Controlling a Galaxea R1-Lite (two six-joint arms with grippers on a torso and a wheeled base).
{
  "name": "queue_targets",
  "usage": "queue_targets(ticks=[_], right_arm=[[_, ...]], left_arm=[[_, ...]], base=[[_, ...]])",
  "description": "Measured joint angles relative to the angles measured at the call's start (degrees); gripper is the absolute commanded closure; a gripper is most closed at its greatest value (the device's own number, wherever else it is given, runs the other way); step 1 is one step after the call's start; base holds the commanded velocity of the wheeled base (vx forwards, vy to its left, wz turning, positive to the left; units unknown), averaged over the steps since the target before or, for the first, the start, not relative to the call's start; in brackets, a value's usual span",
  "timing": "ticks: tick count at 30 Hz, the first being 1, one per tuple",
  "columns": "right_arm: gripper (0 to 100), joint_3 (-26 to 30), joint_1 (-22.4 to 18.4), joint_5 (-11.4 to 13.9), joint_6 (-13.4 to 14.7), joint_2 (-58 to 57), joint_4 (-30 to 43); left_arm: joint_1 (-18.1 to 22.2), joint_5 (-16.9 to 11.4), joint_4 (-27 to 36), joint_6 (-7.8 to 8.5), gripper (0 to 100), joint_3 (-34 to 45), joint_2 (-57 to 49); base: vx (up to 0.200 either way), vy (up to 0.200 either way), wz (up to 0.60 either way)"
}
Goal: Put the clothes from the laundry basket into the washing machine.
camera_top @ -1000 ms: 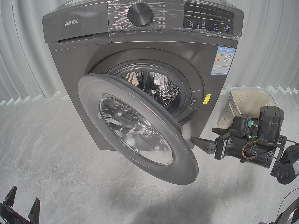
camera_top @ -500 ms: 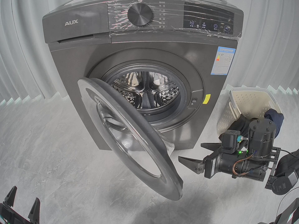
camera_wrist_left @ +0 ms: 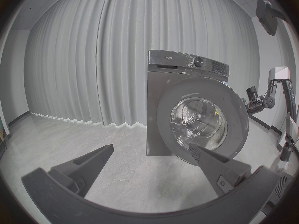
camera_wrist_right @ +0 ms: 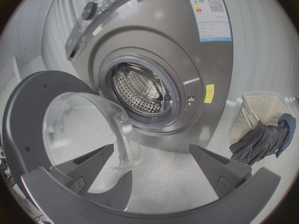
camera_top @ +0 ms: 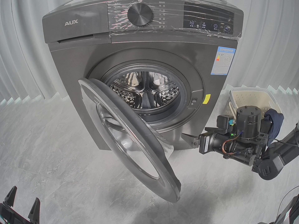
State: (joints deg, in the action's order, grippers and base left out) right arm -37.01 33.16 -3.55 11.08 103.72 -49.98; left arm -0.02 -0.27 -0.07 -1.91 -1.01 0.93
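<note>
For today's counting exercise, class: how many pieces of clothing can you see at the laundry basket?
2. A grey garment hangs over the basket rim; a navy garment drapes over the rim beside it. More may lie hidden inside.

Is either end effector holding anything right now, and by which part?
Nothing is held. The right end effector and left end effector are open and empty; the clothes hang over the laundry basket rim.

Pleated white curtains (camera_top: 21, 47), marbled grey floor (camera_top: 46, 147)
</note>
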Motion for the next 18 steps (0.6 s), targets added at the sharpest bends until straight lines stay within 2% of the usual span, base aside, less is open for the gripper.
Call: queue_targets(ticks=[6,18], right_arm=[[0,-3.0,-0.4,-1.1,-0.1,5.5,0.0],[0,-3.4,4.7,-1.5,0.1,11.7,-3.7]], left_arm=[[0.0,0.0,0.0,0.02,0,0.0,0.0],[0.0,0.0,0.0,0.0,0,0.0,0.0]], base=[[0.0,0.0,0.0],[0.0,0.0,0.0]])
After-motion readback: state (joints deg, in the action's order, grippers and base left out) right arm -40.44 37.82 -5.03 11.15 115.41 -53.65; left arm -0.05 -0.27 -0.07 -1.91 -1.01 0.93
